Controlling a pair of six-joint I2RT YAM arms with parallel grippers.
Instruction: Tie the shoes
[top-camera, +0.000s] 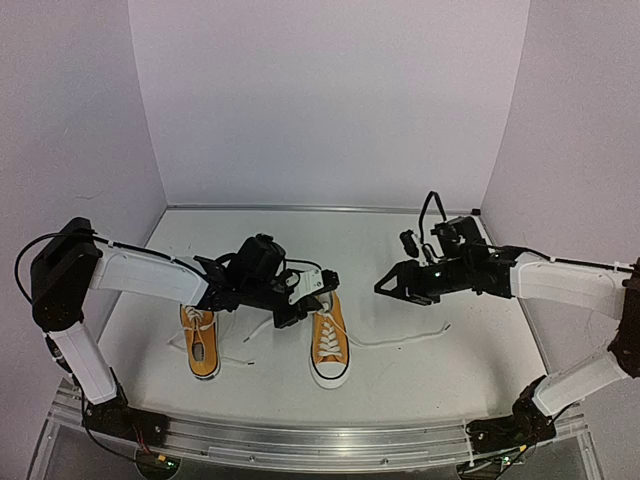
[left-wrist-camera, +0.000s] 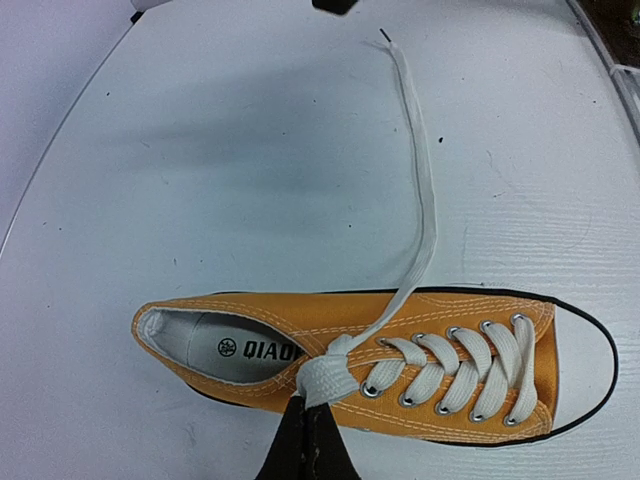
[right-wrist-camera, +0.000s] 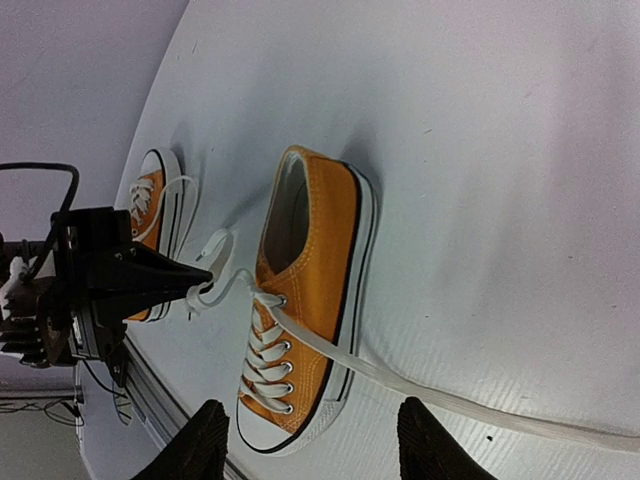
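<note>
Now the left claw (left-wrist-camera: 305, 408) is pinched fully closed on a lace (left-wrist-camera: 325, 375). It grips the flat white band right where it leaves the top eyelets of the first shoe (left-wrist-camera: 300, 320). Its tips sit just over that shoe's side, beside the opening, and from the right wrist view the pinched bit stands up in a small loop. From the pinch a loose strand (left-wrist-camera: 425, 200) runs away across the table (top-camera: 420, 380), toward the right claw (right-wrist-camera: 312, 410).

That claw hovers off to the side of the first shoe, well apart from it. Its jaws stand apart with nothing between them. The loose strand lies on the table below it, passing just outside one finger (right-wrist-camera: 435, 445).

Both shoes are orange-yellow canvas with white toe caps, white soles and white laces through metal eyelets. They stand upright on their soles, side by side. The second shoe (top-camera: 200, 345) sits on the far side of the left claw from the right claw, with its laces slack on the table.
</note>
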